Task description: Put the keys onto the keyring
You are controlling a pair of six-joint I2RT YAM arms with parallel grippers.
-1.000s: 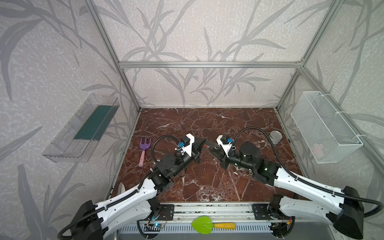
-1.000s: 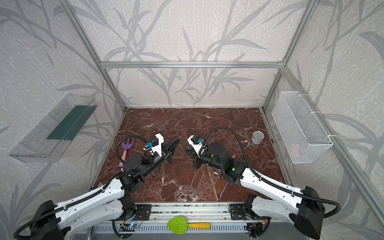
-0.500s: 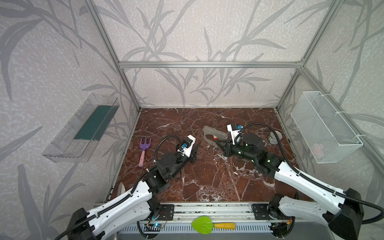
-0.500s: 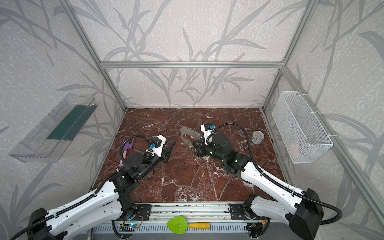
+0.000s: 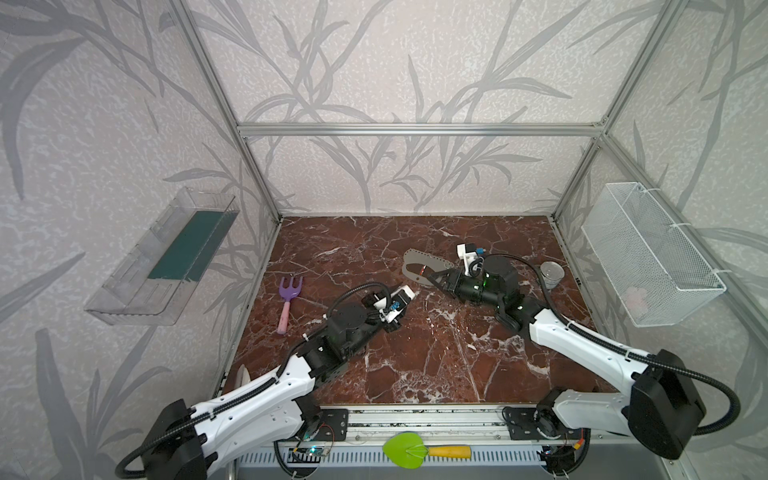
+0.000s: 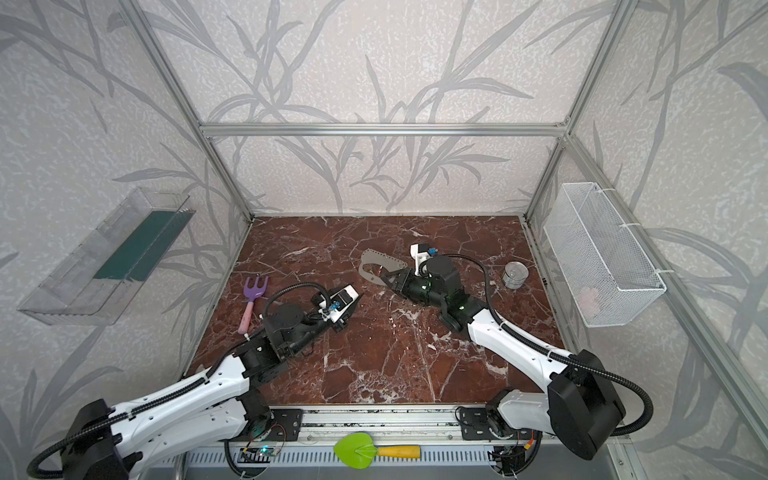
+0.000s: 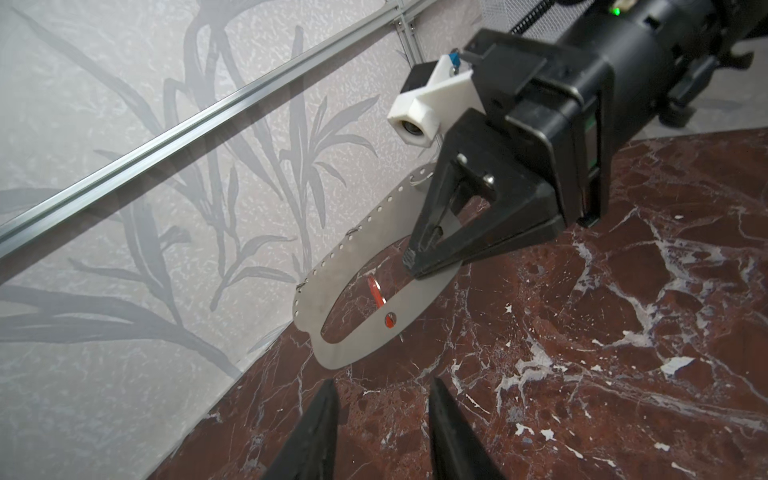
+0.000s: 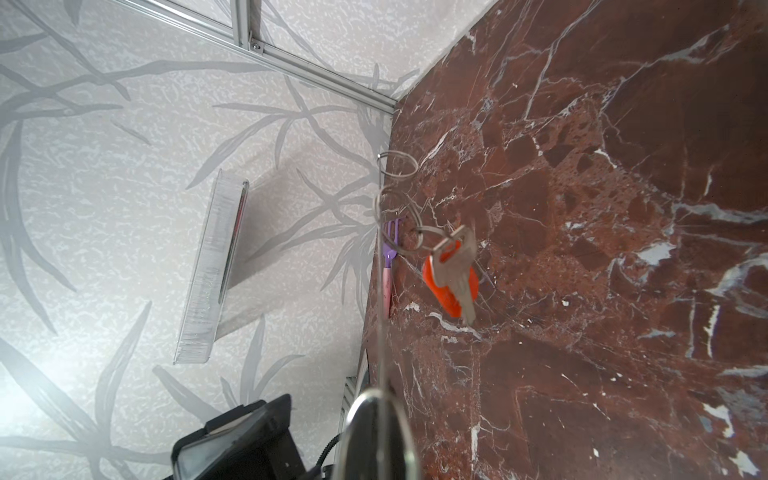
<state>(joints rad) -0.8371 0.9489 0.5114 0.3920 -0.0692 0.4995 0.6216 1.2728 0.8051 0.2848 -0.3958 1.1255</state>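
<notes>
Over red marble (image 5: 415, 357), right gripper (image 5: 430, 277) clamps the keyring (image 7: 365, 245); left gripper (image 7: 382, 384) stands parted nearby

Leaf-patterned grey walls (image 5: 374, 62), aluminium frame (image 5: 415, 129), red-brown marble floor (image 5: 415, 353), clear wall shelf (image 5: 124, 309), white wire basket (image 5: 648, 266)

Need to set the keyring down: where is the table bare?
Bare: front centre of the table, between the two forearms, and the back strip by the rear wall. Crowded: left edge, the purple rake left of the left gripper; right edge, tin can near the right gripper holding the keyring.
</notes>
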